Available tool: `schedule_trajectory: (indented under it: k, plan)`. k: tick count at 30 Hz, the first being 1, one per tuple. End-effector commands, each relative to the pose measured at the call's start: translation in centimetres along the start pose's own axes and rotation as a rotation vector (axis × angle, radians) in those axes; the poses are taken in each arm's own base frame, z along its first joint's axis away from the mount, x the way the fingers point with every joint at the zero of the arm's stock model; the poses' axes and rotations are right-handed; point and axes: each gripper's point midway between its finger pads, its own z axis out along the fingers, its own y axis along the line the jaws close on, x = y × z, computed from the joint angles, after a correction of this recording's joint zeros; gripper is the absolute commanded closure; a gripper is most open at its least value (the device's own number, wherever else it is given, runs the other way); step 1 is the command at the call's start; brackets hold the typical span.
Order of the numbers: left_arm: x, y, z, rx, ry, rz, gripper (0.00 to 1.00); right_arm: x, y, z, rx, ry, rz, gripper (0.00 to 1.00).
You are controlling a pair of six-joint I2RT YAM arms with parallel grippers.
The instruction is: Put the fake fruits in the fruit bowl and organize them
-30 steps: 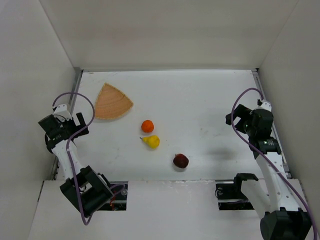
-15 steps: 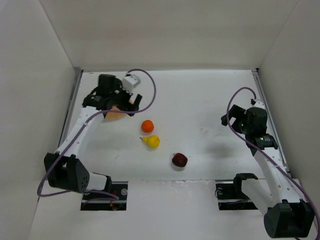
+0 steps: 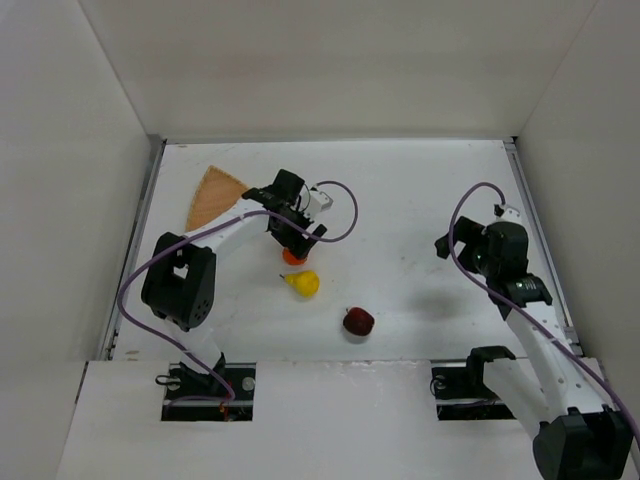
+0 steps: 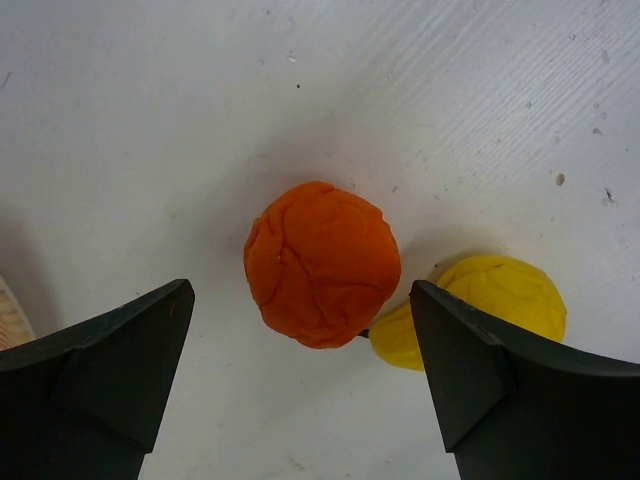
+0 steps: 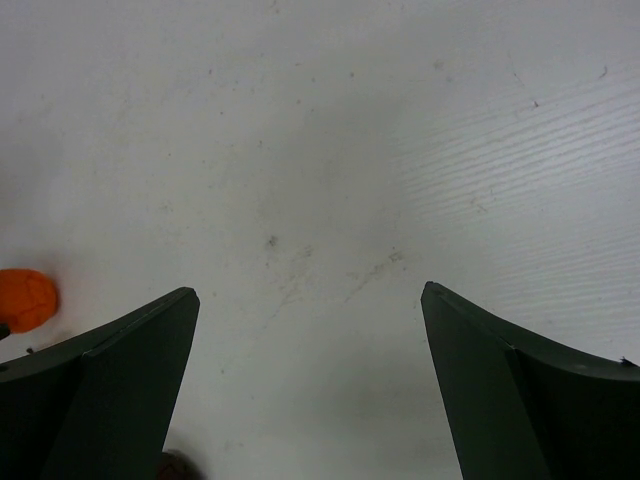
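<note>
The round orange (image 4: 322, 264) lies on the white table with the yellow pear (image 4: 480, 305) close in front of it. In the top view the orange (image 3: 293, 257) is mostly hidden under my left gripper (image 3: 295, 240), which hovers just above it, open and empty, jaws either side. The pear (image 3: 303, 284) lies just below. The dark red apple (image 3: 359, 321) lies nearer the front. The tan fan-shaped fruit bowl (image 3: 213, 195) sits at the back left, partly covered by my left arm. My right gripper (image 3: 452, 245) is open and empty over bare table at the right; its view shows the orange (image 5: 25, 299) far left.
White walls enclose the table on the left, back and right. A metal rail (image 3: 143, 215) runs along the left edge. The bowl's edge (image 4: 10, 315) peeks in at the left of the left wrist view.
My left arm has swung from the far left side, over the bowl, to above the orange. My right arm has shifted slightly leftward. The fruits have not moved.
</note>
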Motion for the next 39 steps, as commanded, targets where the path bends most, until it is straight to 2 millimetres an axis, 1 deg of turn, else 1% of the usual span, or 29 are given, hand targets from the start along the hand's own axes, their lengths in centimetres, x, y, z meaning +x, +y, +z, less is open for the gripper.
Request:
schedule_trajectory:
  k: [1,4,7,10,12,13,15,17,18,19,20,21,22,23,24,26,28,31,33,34,35,37,39]
  plan:
    - [-0.5,0.1,0.6,-0.016,-0.027,-0.024,0.15,-1.2,0.9,-0.5,-0.034,-0.056,-0.001,0.0]
    - [0.1,-0.4,1.6,0.027,-0.003,-0.056,0.32,-1.5,1.1,-0.8,-0.038,-0.064,-0.004,0.0]
    - [-0.4,-1.0,2.0,0.09,-0.011,-0.098,0.59,-1.6,1.2,-0.8,-0.041,-0.066,-0.001,0.0]
    - [-0.5,-1.3,1.9,0.132,-0.008,-0.126,0.74,-1.8,1.3,-0.9,-0.043,-0.072,0.002,0.0]
    - [-1.2,-1.0,0.9,0.13,-0.036,-0.124,0.76,-1.9,1.4,-0.9,-0.044,-0.073,0.002,0.0]
    - [-1.9,-0.4,-0.1,0.117,-0.069,-0.126,0.76,-2.0,1.4,-0.9,-0.044,-0.073,0.003,0.0]
    - [-4.3,1.6,-3.2,0.061,-0.178,-0.128,0.76,-1.9,1.7,-0.9,-0.051,-0.067,0.008,0.0]
    - [-6.6,4.6,-7.4,-0.026,-0.311,-0.14,0.76,-1.6,2.3,-0.7,-0.064,-0.055,0.006,0.0]
    - [-7.3,6.4,-9.4,-0.083,-0.373,-0.151,0.76,-1.3,2.6,-0.5,-0.072,-0.041,0.003,0.0]
    - [-7.7,8.4,-11.5,-0.149,-0.432,-0.161,0.76,-0.9,3.0,-0.2,-0.081,-0.027,-0.001,0.0]
    - [-7.6,10.4,-13.2,-0.22,-0.474,-0.169,0.75,-0.3,3.2,0.2,-0.087,-0.009,-0.006,0.0]
    - [-7.2,12.3,-14.5,-0.291,-0.5,-0.18,0.74,0.2,3.6,0.5,-0.094,0.008,-0.012,0.0]
    - [-6.6,13.9,-15.2,-0.348,-0.508,-0.196,0.74,0.7,3.8,0.9,-0.099,0.025,-0.015,0.0]
    - [-5.8,15.2,-15.5,-0.385,-0.503,-0.218,0.73,1.2,4.1,1.2,-0.102,0.04,-0.015,0.0]
    - [-4.9,16.3,-15.2,-0.398,-0.484,-0.242,0.73,1.5,4.4,1.5,-0.109,0.05,-0.013,0.0]
    - [-3.3,17.9,-14.0,-0.406,-0.453,-0.294,0.73,1.7,5.2,1.9,-0.124,0.057,-0.009,0.0]
    - [-2.2,19.6,-12.5,-0.408,-0.433,-0.33,0.73,1.5,6.1,2.1,-0.143,0.056,-0.013,0.0]
    - [-1.1,21.9,-10.2,-0.417,-0.391,-0.367,0.73,1.0,6.9,2.2,-0.159,0.051,-0.027,0.0]
    - [-0.5,23.3,-9.5,-0.431,-0.369,-0.408,0.73,0.7,7.2,2.1,-0.165,0.045,-0.031,0.0]
    - [-0.3,24.1,-9.5,-0.444,-0.369,-0.432,0.68,0.6,7.5,2.0,-0.179,0.041,-0.033,0.0]
    - [-0.4,24.5,-9.7,-0.45,-0.37,-0.439,0.6,0.5,7.7,1.8,-0.188,0.036,-0.037,0.0]
    - [-0.6,24.9,-10.4,-0.467,-0.38,-0.43,0.3,0.8,8.3,1.5,-0.215,0.034,-0.062,0.0]
    - [-1.1,24.8,-11.8,-0.486,-0.399,-0.407,0.15,1.6,9.0,1.2,-0.24,0.05,-0.1,0.0]
